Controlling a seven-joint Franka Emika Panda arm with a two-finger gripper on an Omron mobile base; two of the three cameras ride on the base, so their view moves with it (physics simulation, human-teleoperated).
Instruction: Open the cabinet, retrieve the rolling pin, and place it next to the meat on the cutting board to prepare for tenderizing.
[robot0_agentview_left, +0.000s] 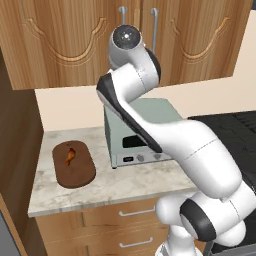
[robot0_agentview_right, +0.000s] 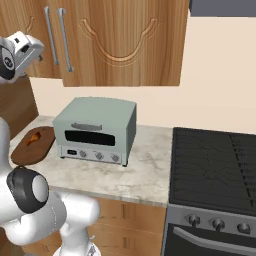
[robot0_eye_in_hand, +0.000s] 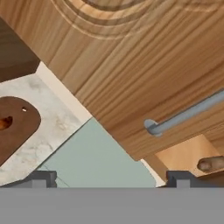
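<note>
The gripper (robot0_eye_in_hand: 109, 177) is wide open and empty, so it could slip past the cabinet (robot0_eye_in_hand: 144, 78) handle (robot0_eye_in_hand: 183, 114) and bump the door.

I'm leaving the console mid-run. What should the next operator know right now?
Jaws: gripper open, empty, up by the light-brown wood wall cabinet, near its silver bar handle.
Things: the thin orange-brown meat strip lies on the dark brown oval cutting board. A tan-brown rounded end, likely the rolling pin, shows in a gap at the door's edge.
Done: door at most cracked open.
Left: open it fully, grasp the pin, set it beside the meat.
</note>
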